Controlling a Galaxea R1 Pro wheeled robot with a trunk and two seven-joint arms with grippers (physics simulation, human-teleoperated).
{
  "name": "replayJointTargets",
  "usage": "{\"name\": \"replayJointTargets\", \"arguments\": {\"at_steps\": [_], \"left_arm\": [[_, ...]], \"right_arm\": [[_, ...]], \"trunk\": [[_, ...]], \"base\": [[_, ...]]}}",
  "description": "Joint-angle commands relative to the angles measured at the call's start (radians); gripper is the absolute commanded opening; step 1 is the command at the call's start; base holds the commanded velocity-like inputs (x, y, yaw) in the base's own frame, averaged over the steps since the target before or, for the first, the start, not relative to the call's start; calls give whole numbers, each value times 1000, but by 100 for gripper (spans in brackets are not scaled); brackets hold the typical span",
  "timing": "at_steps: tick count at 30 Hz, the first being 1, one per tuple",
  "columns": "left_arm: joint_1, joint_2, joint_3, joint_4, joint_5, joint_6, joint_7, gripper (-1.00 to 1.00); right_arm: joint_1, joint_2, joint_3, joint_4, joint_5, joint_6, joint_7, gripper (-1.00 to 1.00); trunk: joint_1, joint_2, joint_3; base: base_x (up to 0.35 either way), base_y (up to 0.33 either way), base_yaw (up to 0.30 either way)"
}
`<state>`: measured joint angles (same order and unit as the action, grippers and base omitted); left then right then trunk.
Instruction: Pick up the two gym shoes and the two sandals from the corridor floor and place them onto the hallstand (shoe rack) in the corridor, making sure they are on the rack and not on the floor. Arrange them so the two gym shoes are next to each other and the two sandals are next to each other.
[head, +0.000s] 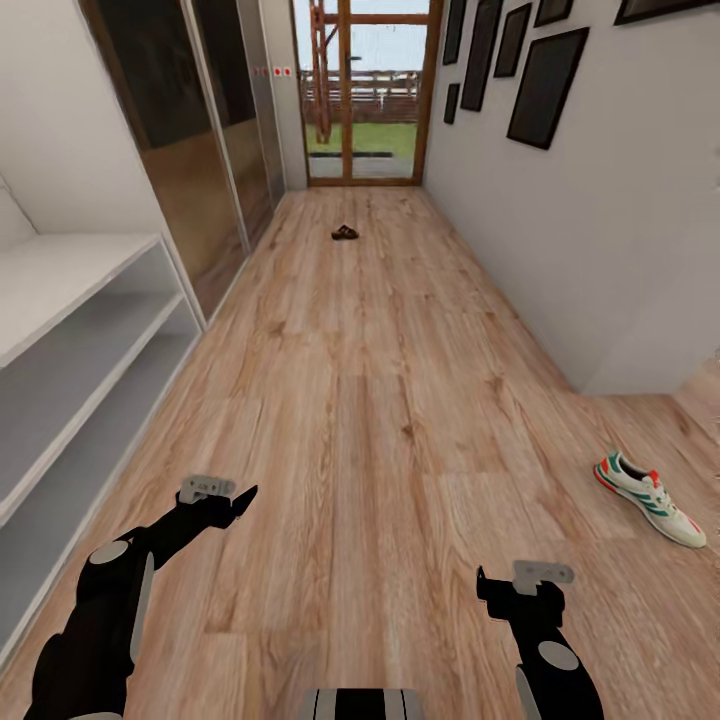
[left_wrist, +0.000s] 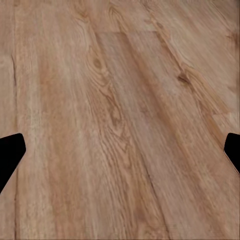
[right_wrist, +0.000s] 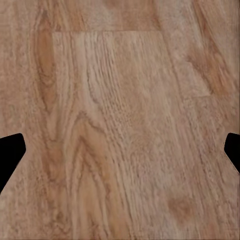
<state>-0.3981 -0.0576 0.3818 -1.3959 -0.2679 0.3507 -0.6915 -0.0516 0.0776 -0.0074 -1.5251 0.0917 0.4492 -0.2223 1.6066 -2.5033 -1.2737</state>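
Note:
One cream-white gym shoe (head: 650, 497) with green stripes and a red-orange heel tab lies on the corridor floor (head: 380, 400) at the right, past my right gripper (head: 486, 588). A dark brown sandal (head: 345, 233) lies far down the corridor near the glass door. The pale grey-white hallstand (head: 80, 330) runs along the left wall, and what shows of its top and open shelves is bare. My left gripper (head: 240, 498) hovers over the planks beside it. Both wrist views look down on bare planks, with the left gripper (left_wrist: 120, 150) and the right gripper (right_wrist: 120, 152) open and holding nothing.
Dark mirrored sliding doors (head: 200, 150) line the left wall beyond the hallstand. A wood-framed glass door (head: 360, 90) closes the corridor's far end. Framed pictures (head: 545, 85) hang on the right wall, which ends at a corner (head: 585, 385) where the floor widens to the right.

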Motion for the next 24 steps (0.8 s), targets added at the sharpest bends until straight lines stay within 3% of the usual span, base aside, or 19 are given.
{"name": "replayJointTargets", "arguments": {"at_steps": [1, 24], "left_arm": [[-1, -1, 3, -2, -5, 5, -8, 100], [-1, -2, 3, -2, -5, 6, -9, 100]], "right_arm": [[-1, 1, 0, -1, 10, 8, 1, 100], [-1, 1, 0, -1, 10, 8, 1, 100]], "trunk": [[0, 0, -1], [0, 0, -1]], "base": [[334, 73, -274], [315, 165, -283]]}}
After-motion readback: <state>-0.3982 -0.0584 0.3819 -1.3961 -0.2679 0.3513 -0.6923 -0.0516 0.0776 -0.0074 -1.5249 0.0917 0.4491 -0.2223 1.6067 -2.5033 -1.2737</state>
